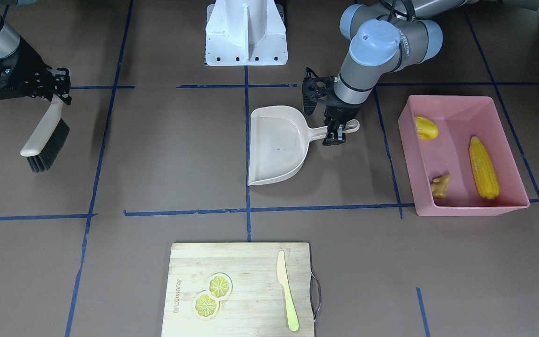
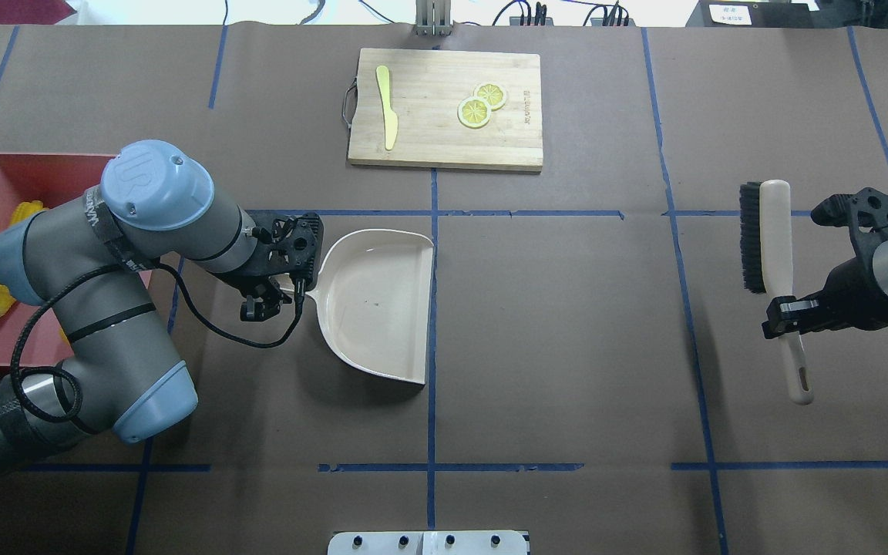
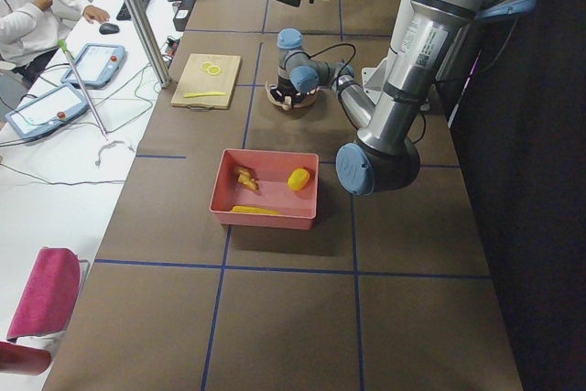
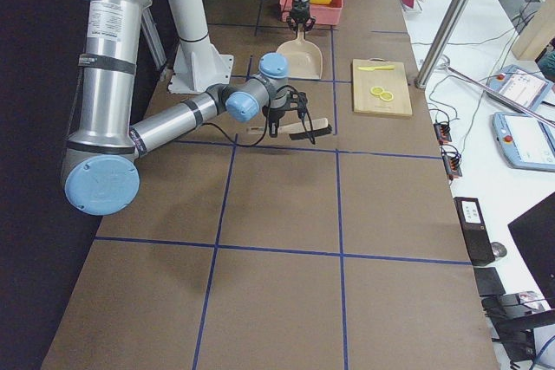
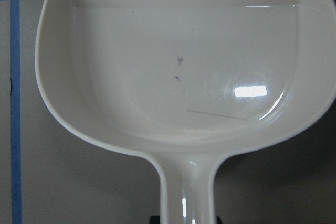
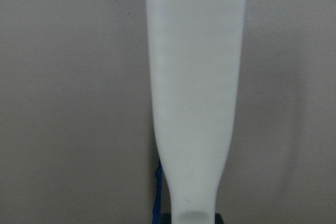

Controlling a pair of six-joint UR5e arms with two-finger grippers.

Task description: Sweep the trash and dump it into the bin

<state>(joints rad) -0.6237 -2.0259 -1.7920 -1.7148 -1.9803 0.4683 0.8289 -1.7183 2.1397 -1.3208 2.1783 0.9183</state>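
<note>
L gripper (image 1: 335,135): clenched on the dustpan (image 1: 276,145) handle, near its tail end. L wrist cam shows the handle running centred into the jaws. A tail-end grip gives me max leverage for tipping.
Dustpan: pan is empty and sits approx. mid-table (image 1: 166,154), mouth facing the table's right end, where the sweep stroke would come from. I cannot tell whether it lies flat or hangs just clear of the surface.
Bin (image 1: 466,209): pink tub near the table's left end, just beside the L arm. My read: it is placed there so a dump needs only a short swing of the pan.
Trash: all 3 pcs are inside the bin.
- Corn cob (image 1: 484,167): lies lengthwise along the wall nearest the left end.
- Potato lump (image 1: 426,128): in the inner corner on the robot-side edge.
- Ginger root (image 1: 440,185): in the inner corner on the operators' edge.
R gripper (image 1: 56,96): clamped on the brush (image 1: 40,135) at its handle, near the table's right end. Bristles appear to hang clear of the surface. It is well apart from the dustpan, prob. to keep out of the L arm's path.
Cutting board (image 1: 241,281): at the operators' edge, mid-length. It carries two lemon slices (image 1: 219,284) and a knife (image 1: 286,288). These are not trash, so I leave them.
Status (my judgement): sweep + dump look complete. What is left is setting both tools down.
Risk: releasing the pan from any height could let it skid.
</note>
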